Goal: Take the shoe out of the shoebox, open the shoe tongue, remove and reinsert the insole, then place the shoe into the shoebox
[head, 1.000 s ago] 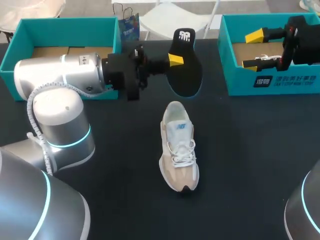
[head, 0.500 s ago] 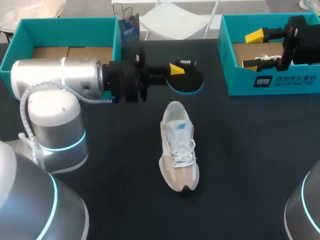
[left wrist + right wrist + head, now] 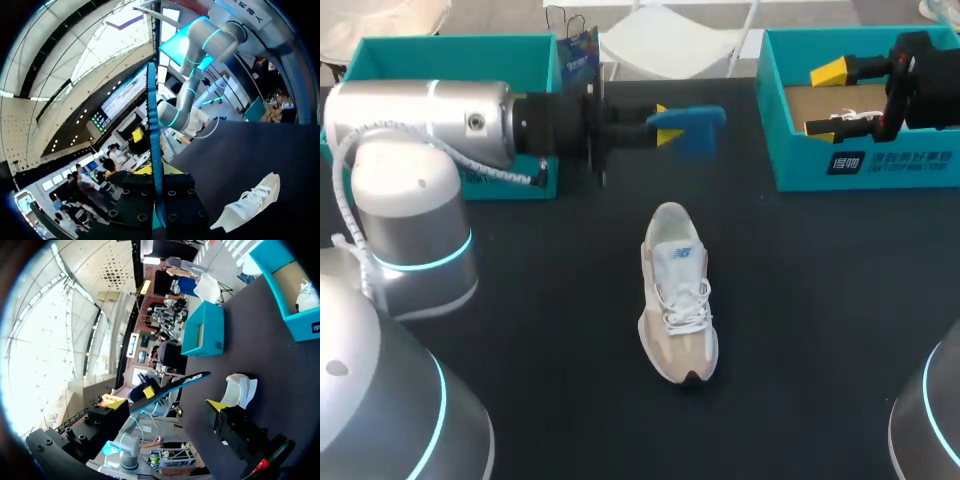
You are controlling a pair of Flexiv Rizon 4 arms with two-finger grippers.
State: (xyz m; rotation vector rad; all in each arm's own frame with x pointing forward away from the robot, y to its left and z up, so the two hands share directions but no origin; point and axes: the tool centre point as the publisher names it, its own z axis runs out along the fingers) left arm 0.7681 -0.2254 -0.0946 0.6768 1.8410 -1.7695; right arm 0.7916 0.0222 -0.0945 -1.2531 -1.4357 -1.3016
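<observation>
Your left tool (image 3: 662,128) is gripping the insole (image 3: 705,120) edge-on above the desk (image 3: 820,300). The shoe (image 3: 678,290) is lying just nearer you, with its long axis running away from you and its heel end toward the insole. Your right tool (image 3: 825,98) is hanging with its fingers spread over the right shoebox (image 3: 800,170).

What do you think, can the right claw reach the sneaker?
Probably yes. The right claw is open over the right shoebox, and only bare table lies between it and the sneaker. The left claw holds the insole well aside.

right shoebox (image 3: 795,140) cropped (at edge), contents unclear
</observation>
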